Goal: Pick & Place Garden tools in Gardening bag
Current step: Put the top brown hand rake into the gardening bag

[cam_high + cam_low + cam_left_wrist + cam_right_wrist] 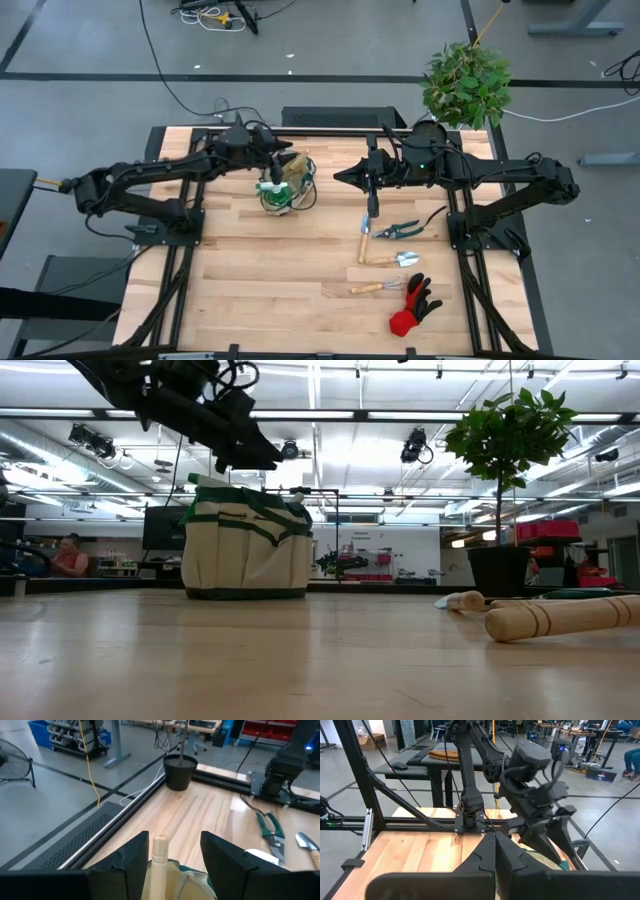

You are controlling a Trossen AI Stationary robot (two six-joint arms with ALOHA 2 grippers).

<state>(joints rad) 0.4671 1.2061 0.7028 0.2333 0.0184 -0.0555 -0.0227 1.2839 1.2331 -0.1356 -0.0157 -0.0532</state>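
While the left hand (272,180) hangs over the gardening bag (285,184) at upper centre of the high view, its fingers (131,859) stand apart around a pale upright handle (160,865) rising out of the bag; whether they touch it I cannot tell. Right of centre, the right hand (372,210) is closed on nothing, tip pointing nearly level above the wooden-handled tool (365,244). Green-handled pruning shears (398,230), a trowel (392,260), a small fork (375,288) and a red-and-black glove (413,305) lie on the counter (270,270) at lower right. A potted plant (466,84) stands at upper right.
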